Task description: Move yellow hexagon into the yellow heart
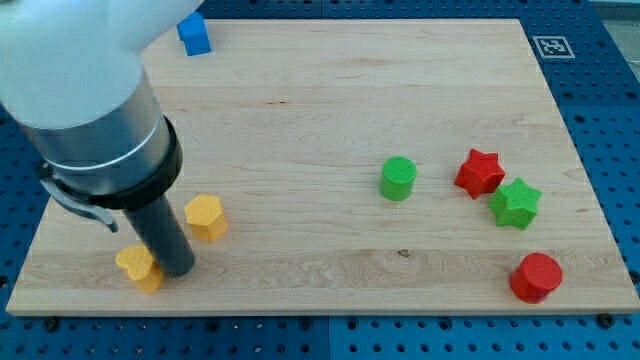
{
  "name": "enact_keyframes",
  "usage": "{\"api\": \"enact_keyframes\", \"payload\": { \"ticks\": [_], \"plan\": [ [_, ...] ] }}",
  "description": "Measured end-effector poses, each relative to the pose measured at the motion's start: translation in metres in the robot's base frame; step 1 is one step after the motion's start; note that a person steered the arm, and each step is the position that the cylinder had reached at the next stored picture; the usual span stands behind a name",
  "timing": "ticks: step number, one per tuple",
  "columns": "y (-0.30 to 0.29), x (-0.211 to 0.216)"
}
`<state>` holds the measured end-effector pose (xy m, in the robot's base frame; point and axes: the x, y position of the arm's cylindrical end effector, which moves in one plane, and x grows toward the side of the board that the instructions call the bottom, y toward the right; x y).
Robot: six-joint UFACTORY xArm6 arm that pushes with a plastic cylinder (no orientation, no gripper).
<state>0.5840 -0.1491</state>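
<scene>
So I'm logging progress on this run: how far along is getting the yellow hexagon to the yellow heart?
Done: my tip has reached the two yellow blocks at the view's bottom left. In hand: it sits between the yellow hexagon and the yellow heart, close against the heart. Left: the two are still apart, so the hexagon must still be pushed to the heart.

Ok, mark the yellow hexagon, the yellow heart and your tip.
yellow hexagon (205,217): camera view, top face.
yellow heart (137,266): camera view, visible part left of the rod.
my tip (178,270): camera view, rod's lower end.

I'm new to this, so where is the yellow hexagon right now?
The yellow hexagon sits low on the view's left, just right of the rod; my tip lies between it and the yellow heart.
</scene>
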Motion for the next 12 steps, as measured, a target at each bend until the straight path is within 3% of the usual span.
{"api": "enact_keyframes", "payload": {
  "ticks": [4, 7, 12],
  "plan": [
    [-0.028, 0.000],
    [0.054, -0.003],
    [0.043, -0.087]
  ]
}}
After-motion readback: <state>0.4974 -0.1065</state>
